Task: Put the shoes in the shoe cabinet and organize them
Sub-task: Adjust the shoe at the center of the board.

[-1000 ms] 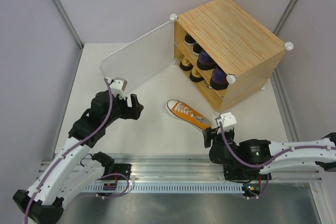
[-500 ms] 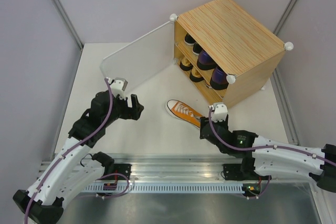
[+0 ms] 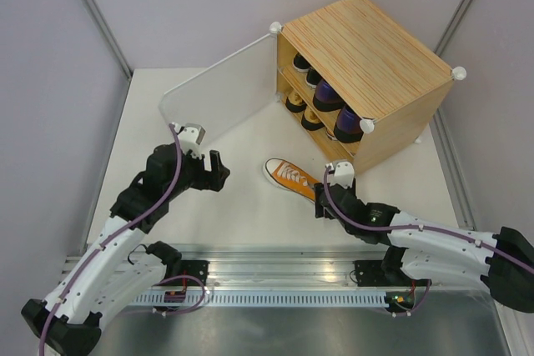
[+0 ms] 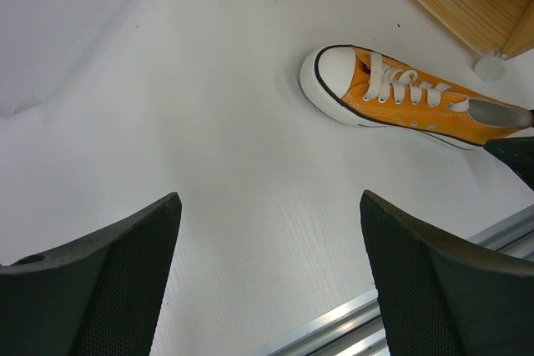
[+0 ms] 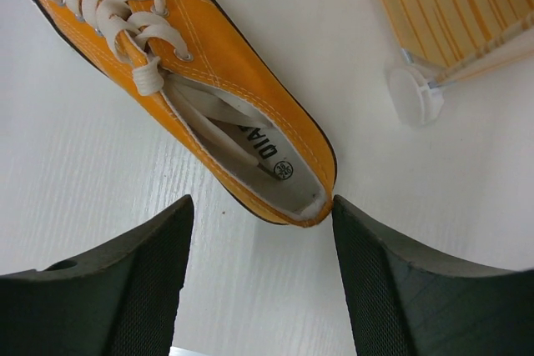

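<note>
One orange sneaker with white laces lies on its sole on the white table, toe to the left; it also shows in the left wrist view and the right wrist view. My right gripper is open just behind the sneaker's heel, jaws either side of it. My left gripper is open and empty, left of the sneaker. The wooden shoe cabinet stands at the back right with its white door swung open. Black, gold and dark purple shoes sit on its shelves.
A white corner knob of the cabinet's foot stands just right of the sneaker's heel. A metal rail runs along the table's near edge. Grey walls enclose the table at the back and sides.
My right arm has reached forward and left, bringing its open gripper up to the sneaker's heel. The left arm and the sneaker have not moved.
</note>
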Controlling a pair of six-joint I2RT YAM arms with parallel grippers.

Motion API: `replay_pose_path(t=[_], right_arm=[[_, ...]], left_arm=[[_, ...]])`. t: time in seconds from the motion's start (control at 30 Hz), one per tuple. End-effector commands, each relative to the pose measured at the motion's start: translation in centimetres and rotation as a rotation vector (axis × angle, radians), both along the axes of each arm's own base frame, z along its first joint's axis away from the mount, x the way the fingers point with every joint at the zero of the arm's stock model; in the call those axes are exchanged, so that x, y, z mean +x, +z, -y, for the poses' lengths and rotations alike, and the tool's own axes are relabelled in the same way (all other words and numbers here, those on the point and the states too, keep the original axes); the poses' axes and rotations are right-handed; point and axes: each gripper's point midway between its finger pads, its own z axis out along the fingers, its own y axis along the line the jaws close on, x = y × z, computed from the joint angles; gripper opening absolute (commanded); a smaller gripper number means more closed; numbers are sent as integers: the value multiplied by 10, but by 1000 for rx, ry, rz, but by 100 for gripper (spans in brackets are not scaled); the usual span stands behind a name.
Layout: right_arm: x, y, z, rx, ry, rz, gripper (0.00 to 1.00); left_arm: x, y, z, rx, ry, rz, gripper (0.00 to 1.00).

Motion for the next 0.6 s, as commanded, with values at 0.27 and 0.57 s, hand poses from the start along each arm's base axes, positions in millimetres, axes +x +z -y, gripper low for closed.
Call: replay_pose_path(t=[0.27, 0.57], right_arm=[[2, -3, -32, 36, 160, -13, 36], [-7, 31, -65, 95, 282, -2, 36]], left_arm=[[-1, 4, 5, 2, -49, 14, 90], [-2, 6, 5, -3, -50, 22, 90]])
